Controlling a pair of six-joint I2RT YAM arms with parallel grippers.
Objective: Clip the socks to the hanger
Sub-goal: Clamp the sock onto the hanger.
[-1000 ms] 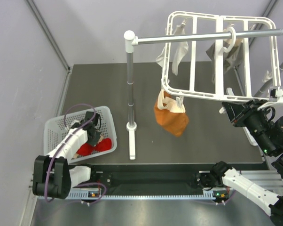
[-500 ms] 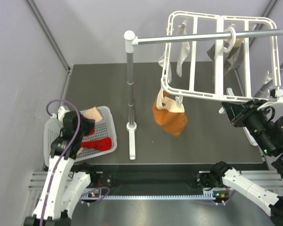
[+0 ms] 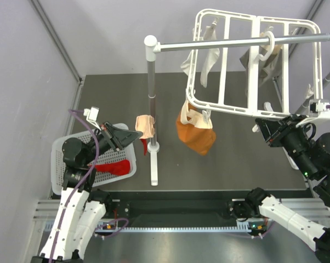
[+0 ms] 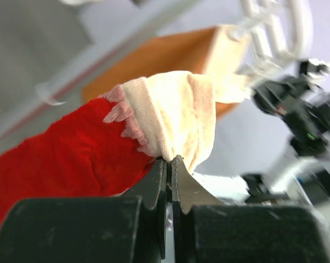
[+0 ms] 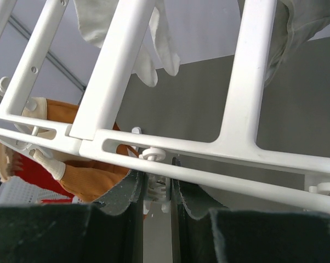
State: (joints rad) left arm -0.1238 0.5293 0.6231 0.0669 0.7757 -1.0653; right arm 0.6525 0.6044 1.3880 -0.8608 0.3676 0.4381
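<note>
Shows the hanger (image 3: 252,66) hooked on the grey rail (image 3: 209,45), orange sock (image 3: 195,134) clipped at its near-left corner. Holds the red sock (image 4: 72,159) beside the pole (image 3: 151,98), right of the basket (image 3: 61,150), pale cuff pinched tight in the left gripper (image 4: 169,161). Brackets a peg (image 5: 154,196) under the hanger's near bar with the right gripper (image 5: 157,178) set narrow; cannot tell whether clamped.

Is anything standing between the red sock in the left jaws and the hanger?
Yes. The stand's upright pole is right beside the red sock, between it and the hanger. An orange sock also hangs at the hanger's nearest corner.
</note>
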